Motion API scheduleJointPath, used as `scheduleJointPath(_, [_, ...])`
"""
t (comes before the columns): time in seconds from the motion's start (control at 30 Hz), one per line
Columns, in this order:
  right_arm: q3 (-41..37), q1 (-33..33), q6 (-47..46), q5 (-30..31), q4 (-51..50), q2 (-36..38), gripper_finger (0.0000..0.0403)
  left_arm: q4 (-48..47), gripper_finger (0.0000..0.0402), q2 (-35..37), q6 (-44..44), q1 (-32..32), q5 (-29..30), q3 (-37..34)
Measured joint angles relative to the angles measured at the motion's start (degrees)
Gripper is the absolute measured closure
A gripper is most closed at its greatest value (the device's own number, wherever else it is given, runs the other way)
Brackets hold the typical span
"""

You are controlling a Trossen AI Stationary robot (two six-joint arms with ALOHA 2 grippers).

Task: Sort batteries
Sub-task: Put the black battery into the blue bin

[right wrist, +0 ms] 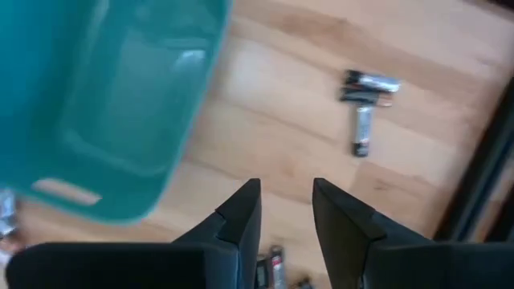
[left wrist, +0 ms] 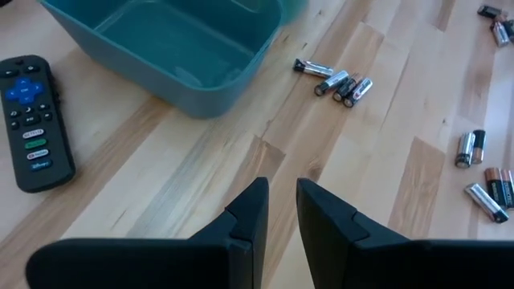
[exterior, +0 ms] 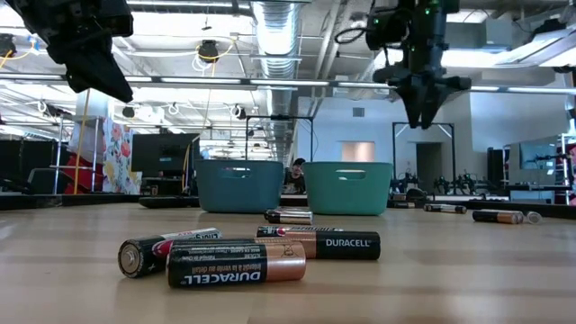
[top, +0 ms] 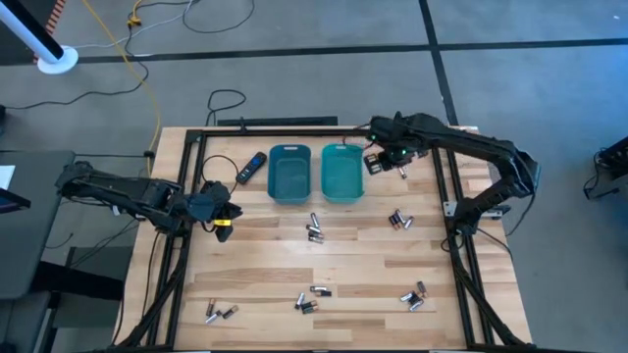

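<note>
Batteries (top: 314, 231) are lying scattered over the table (top: 255, 257), none in my narrowly parted, empty right gripper (top: 385, 159), which is hovering beside the green bin (top: 341, 173). I am keeping that gripper high and clear of the bin.

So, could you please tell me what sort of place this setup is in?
Probably an open robotics lab or workshop: exposed ceiling ducts, a concrete floor with trailing cables, and more rigs beyond the wooden table.

A black remote (top: 252, 167) with a blue button lies on the wooden surface (top: 343, 260) just beside the left of two teal bins (top: 290, 173). A yellow cable (top: 128, 54) runs across the floor.
</note>
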State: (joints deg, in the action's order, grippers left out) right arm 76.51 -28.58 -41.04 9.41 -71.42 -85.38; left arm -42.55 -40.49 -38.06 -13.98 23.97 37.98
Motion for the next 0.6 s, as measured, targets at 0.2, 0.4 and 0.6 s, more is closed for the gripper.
scheduleJointPath(0.2, [-5.6,-5.4,2.5,-1.7,1.6,1.5,0.0274,0.0,0.034,0.0,-4.2,0.0,1.0,0.0])
scheduleJointPath(0.4, [-12.4,-2.9,-3.6,-2.2,3.0,8.7,0.0274,0.0,0.034,0.0,-5.2,0.0,1.6,0.0])
scheduleJointPath(0.6, [-17.2,5.3,-14.3,-2.2,2.5,16.6,0.0274,0.0,0.034,0.0,-3.1,0.0,3.1,0.0])
